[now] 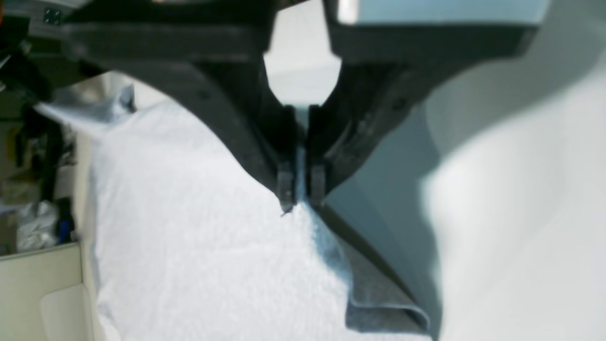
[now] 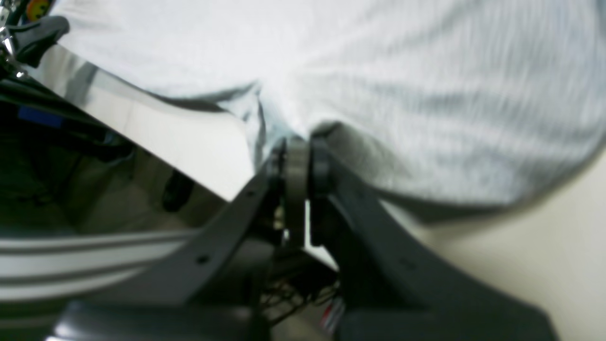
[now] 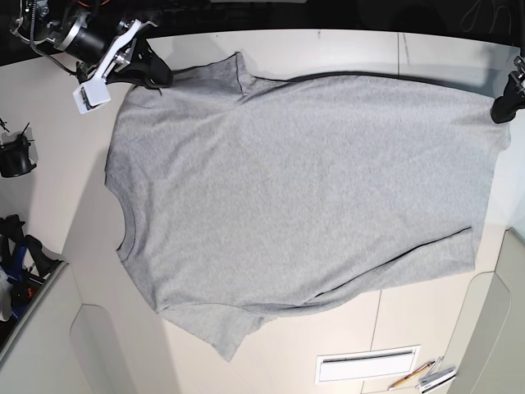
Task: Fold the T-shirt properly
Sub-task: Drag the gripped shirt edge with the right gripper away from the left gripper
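So the shirt (image 3: pixel 303 197) lies spread across the white table (image 3: pixel 344 45), plain side up, neck hole at about 9 o'clock in the base view and the bottom hem at 3 o'clock. Nearest the camera, the sleeve at 6 o'clock lies flat with a small flap folded under, and there is bare table below it, plus a pencil (image 3: pixel 410 377) and a vent slot (image 3: pixel 369 365) down near the front edge.

Farther up, both arms hold the far long edge. The right gripper (image 2: pixel 297 166) is at 10 o'clock on the shoulder, jaws pressed together on a pinch of fabric, close to the table edge. The left gripper (image 1: pixel 301 189) is at 2 o'clock on the hem corner, jaws also clamped on a thin ridge of cloth that tents up to it.

That two-corner hold looks like the setup for pulling the far edge over toward the near one, a lengthwise fold. Room seems fine toward 6 o'clock; the tight spots are the far table edge and that right-hand corner.
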Tool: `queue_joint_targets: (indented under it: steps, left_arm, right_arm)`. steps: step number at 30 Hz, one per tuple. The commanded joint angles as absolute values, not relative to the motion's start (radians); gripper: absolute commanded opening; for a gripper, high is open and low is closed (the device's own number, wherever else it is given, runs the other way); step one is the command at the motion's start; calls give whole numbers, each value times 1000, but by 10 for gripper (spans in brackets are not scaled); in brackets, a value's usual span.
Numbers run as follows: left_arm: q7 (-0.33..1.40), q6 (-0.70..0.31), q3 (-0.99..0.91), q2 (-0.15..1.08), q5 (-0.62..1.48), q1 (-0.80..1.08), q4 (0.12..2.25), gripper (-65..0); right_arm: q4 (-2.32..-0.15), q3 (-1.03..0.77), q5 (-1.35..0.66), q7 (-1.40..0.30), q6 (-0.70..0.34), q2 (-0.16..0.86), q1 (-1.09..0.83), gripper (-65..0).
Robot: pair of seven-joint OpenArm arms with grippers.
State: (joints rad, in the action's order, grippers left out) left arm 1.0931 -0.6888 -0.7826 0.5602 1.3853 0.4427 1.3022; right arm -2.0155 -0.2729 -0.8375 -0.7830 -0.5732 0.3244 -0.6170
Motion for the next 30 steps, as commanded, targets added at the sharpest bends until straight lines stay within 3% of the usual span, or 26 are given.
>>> queue_joint_targets:
  steps: [1,5,14,30]
  left_arm:
    - [1071,-698,-793,588,1409,443,1316,-650]
    - [1058,-698,-793,593,1404,435,1316,-650]
    - [899,-698,-732,593,1186,327,1316,-650]
    - [639,-698,-498,593,755,121,1309,-650]
  right_arm:
    - [-2041,-281,-856,-764,-584,335,-605,-650]
    - [-2040,-281,-845,-764,-583,335,-549,-650]
    - [-2009,-280,-812,-758,-583,335,-413,-650]
    - [-1632,-269,-775,-752,-583,330,-40,-650]
